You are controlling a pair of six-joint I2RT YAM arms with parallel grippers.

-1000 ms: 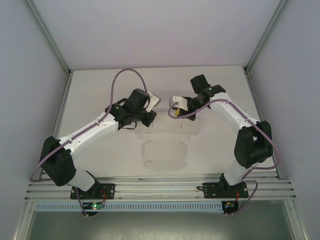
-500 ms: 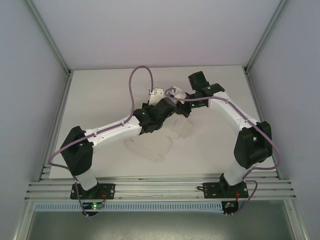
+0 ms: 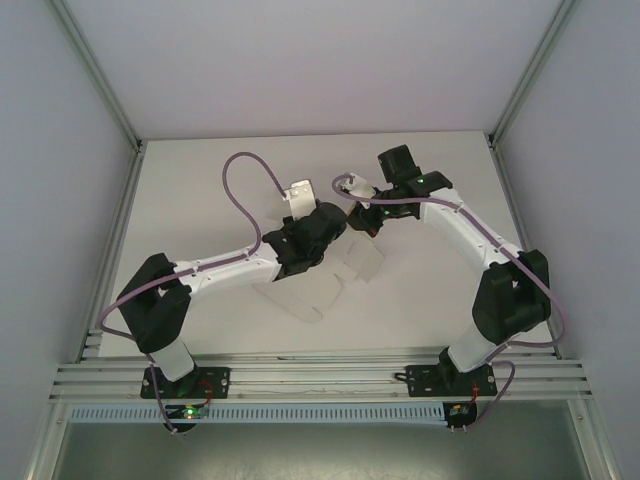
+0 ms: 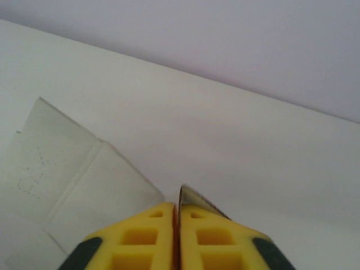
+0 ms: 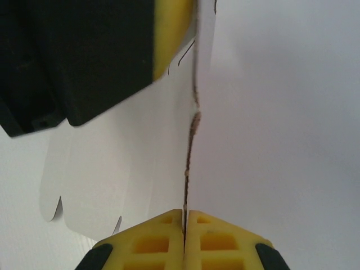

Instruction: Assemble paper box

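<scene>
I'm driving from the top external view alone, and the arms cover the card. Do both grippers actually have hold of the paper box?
Observer: The left does. In its wrist view the left gripper is shut, with an edge of the paper box pinched between its yellow fingers.
Operator: And the right?
Observer: The right gripper is shut on the card too. The sheet stands edge-on, running from its fingers up to the left gripper.

White table top (image 3: pixel 180 200), matte. Pale enclosure walls (image 3: pixel 300 60) on three sides, with aluminium corner posts (image 3: pixel 95 70). Grooved aluminium rails (image 3: pixel 320 375) along near edge.
</scene>
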